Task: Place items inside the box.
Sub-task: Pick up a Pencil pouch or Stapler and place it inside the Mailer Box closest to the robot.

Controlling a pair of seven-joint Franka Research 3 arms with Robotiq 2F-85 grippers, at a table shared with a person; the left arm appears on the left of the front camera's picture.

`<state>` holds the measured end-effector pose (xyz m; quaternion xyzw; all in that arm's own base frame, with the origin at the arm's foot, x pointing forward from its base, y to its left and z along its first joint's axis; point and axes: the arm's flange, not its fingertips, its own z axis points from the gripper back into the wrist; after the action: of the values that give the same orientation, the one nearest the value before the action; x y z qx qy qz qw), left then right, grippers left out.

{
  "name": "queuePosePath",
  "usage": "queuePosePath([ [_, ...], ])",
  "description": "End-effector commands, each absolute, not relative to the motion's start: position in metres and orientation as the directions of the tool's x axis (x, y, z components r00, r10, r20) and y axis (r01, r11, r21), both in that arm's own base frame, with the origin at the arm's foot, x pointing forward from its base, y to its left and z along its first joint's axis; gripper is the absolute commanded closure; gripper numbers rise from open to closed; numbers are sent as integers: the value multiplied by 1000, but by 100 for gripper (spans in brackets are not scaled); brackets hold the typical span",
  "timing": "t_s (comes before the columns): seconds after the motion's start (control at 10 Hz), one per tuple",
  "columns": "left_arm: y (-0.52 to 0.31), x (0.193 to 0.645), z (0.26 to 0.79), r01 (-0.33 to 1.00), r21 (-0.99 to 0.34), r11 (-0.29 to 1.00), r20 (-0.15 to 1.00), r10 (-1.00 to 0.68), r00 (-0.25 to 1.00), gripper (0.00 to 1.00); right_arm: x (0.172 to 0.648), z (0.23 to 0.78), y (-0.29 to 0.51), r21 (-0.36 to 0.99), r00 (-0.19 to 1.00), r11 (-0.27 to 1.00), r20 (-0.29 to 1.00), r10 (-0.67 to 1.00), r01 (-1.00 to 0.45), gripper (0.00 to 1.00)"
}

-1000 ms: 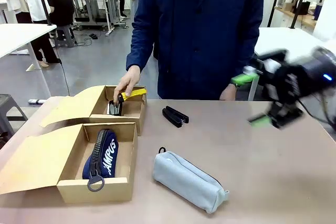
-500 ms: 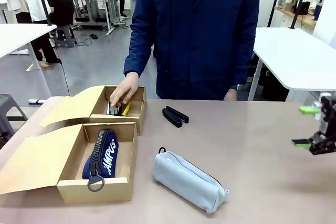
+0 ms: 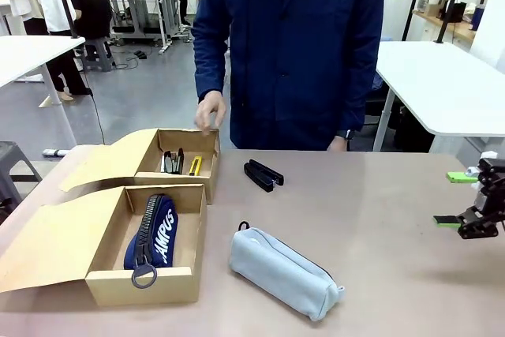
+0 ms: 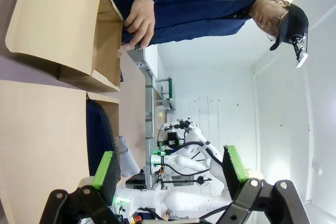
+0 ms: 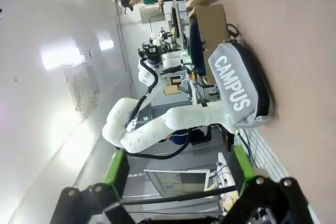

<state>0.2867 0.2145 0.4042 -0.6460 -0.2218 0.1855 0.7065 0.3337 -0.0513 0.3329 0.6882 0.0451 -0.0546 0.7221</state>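
Note:
Two open cardboard boxes stand at the table's left. The far box [image 3: 211,165] holds a black stapler [image 3: 166,163], a pen and the yellow-black utility knife [image 3: 195,165]. In the near box [image 3: 142,286] lies the navy pouch [image 3: 152,230]. A second black stapler [image 3: 263,174] rests on the table near the middle. The light grey-blue pouch [image 3: 284,271] lies closer to me, and its CAMPUS lettering faces the right wrist camera [image 5: 236,88]. My right gripper [image 3: 455,199] hovers open at the table's right edge, holding nothing. My left gripper [image 4: 170,167] is open and holds nothing, beside the boxes [image 4: 58,19].
The person stands at the far side, one hand [image 3: 210,108] raised above the far box. Both box lids [image 3: 47,246] lie spread out toward the left edge. Bare tabletop [image 3: 379,219] stretches between the pouch and my right gripper.
The person set the yellow knife down in the far box and lifted the hand away. My right arm swung back to the right edge and dropped lower.

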Motion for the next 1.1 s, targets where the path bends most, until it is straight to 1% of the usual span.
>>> queuePosePath([
  [0.0,213,286,404,48,-995,92,91,547,832,0,329,345,-50,986,988,58,-156,-1,156,0],
  [1.0,213,286,404,48,-995,92,91,547,832,0,332,343,-49,988,990,52,-144,-9,144,0],
])
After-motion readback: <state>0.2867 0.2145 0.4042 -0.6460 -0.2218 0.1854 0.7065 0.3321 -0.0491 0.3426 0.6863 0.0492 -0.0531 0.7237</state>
